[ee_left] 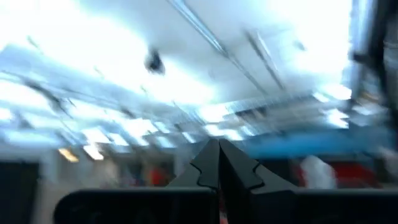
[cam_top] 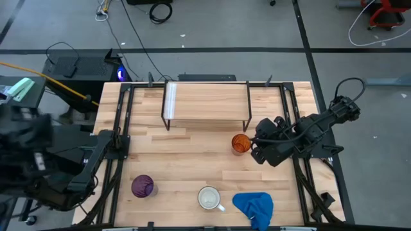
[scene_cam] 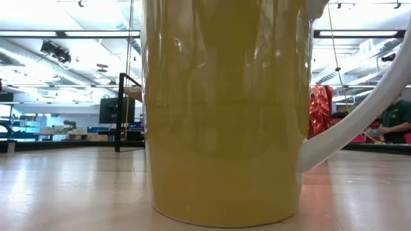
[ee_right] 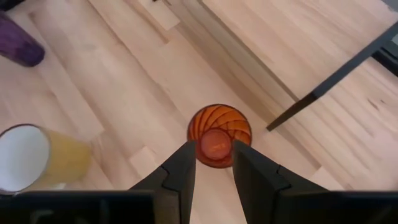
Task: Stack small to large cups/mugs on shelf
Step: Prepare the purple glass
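Orange cup stands upright and empty on the table, well below the right gripper's part-open fingers; left gripper is closed, holding nothing.

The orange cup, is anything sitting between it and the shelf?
Nothing visible. The orange cup stands on the table just in front of the shelf, beside its right front leg, with bare wood between. The right end effector is well above the cup, fingers part open.
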You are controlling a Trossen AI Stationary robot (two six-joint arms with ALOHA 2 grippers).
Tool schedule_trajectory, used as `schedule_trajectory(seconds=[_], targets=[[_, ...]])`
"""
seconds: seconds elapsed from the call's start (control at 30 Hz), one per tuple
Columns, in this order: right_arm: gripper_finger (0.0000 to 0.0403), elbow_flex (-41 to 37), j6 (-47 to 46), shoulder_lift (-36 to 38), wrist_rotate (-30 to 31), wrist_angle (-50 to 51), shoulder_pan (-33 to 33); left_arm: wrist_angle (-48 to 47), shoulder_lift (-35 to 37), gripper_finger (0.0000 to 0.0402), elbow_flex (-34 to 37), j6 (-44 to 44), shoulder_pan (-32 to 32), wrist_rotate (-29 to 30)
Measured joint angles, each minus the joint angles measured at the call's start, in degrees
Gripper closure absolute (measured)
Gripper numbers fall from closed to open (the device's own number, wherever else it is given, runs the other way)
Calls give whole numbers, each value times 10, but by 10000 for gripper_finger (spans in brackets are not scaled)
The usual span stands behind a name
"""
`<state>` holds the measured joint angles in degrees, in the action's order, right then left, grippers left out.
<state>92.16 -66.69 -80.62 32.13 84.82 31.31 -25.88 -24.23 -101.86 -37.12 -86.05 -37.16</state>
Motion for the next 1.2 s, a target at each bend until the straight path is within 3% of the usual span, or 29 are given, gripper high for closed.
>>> schedule_trajectory(seconds=[0.2,0.3,0.47,0.73,0.93,1.2], targets=[[293,0,-2,0,8,-8,12,-89,-13,378,17,152,1,194],[293,0,-7,0,10,-9,12,-91,-33,377,60,190,1,219],[293,0,-12,0,11,-17,10,-49,-86,389,146,179,13,203],[293,0,-38,0,10,-18,10,131,-150,386,297,58,44,16],[293,0,-57,0,2,-18,10,194,-121,385,383,36,126,12],[293,0,-83,0,-11,-18,10,223,-51,388,470,32,262,50]])
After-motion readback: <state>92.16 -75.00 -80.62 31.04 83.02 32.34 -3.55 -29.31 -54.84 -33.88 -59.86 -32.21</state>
